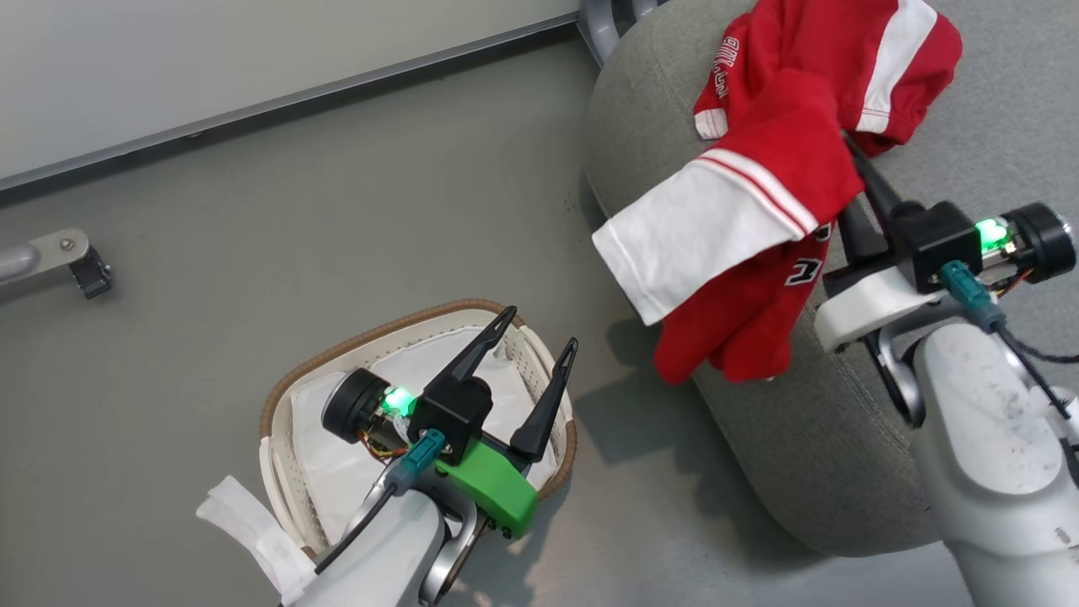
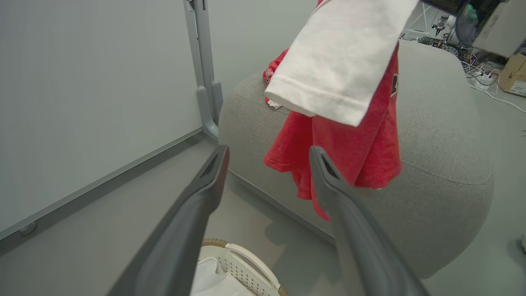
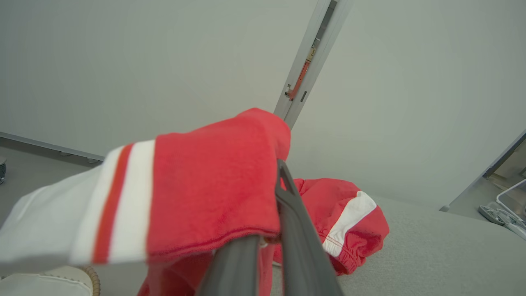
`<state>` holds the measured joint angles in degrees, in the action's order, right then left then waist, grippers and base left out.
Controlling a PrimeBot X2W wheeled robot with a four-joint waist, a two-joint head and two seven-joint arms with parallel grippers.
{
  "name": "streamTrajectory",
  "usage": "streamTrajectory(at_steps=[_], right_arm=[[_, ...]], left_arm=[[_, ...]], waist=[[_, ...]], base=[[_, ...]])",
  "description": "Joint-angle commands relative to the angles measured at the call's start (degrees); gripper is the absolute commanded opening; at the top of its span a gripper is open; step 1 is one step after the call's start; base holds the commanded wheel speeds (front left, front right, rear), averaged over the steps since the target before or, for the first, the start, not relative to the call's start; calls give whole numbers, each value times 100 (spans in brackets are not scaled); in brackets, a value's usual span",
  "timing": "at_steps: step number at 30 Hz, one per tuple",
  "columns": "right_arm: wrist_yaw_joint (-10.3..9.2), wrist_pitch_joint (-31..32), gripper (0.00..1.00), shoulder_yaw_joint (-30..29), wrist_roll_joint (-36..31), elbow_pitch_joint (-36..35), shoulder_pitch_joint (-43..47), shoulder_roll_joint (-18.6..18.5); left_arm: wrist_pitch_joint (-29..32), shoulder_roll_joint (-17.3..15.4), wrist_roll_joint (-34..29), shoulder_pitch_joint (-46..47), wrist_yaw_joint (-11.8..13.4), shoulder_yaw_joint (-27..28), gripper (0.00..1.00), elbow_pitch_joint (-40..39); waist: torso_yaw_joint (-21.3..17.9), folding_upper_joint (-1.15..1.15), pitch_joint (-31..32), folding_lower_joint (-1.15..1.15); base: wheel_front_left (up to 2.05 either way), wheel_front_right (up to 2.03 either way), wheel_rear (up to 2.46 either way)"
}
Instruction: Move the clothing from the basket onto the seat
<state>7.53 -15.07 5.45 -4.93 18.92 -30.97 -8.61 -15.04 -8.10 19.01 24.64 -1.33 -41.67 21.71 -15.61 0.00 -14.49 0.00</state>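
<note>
Head view, with both wrist views: we see the right gripper (image 1: 851, 156) closed tight on a red garment (image 1: 759, 169) with a white, red-striped sleeve, which hangs from its fingers beside the front edge of the seat (image 1: 792, 438); whether the lower folds touch the grey cushion we cannot tell. A second red garment (image 1: 843, 51) with a white panel lies bunched on top of the seat, just beyond the held one. We find the left gripper (image 1: 541, 329) spread wide and holding nothing, hovering above the basket (image 1: 371, 337), which stands on the floor (image 1: 253, 236) near the seat and contains a white liner sheet (image 1: 337, 472). A loose white strip hangs from the left arm by the basket's near rim
</note>
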Motion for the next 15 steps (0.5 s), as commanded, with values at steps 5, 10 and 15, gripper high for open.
streamTrajectory(at_steps=[5, 10, 15], right_arm=[[-8, -14, 0, 31, 197, 142, -720, -451], [-8, 56, 0, 25, 332, 333, -1806, -1243], [-8, 283, 0, -257, 281, 404, -2663, -1920]], left_arm=[[-20, 57, -63, -80, -41, 20, 100, -110], [-13, 80, -112, -85, -64, 26, 100, -230], [-13, 26, -192, -7, -83, 13, 100, -291]], waist=[[349, 0, -38, 0], [640, 0, -237, 0], [862, 0, -510, 0]], base=[[0, 0, 0], [0, 0, 0], [0, 0, 0]])
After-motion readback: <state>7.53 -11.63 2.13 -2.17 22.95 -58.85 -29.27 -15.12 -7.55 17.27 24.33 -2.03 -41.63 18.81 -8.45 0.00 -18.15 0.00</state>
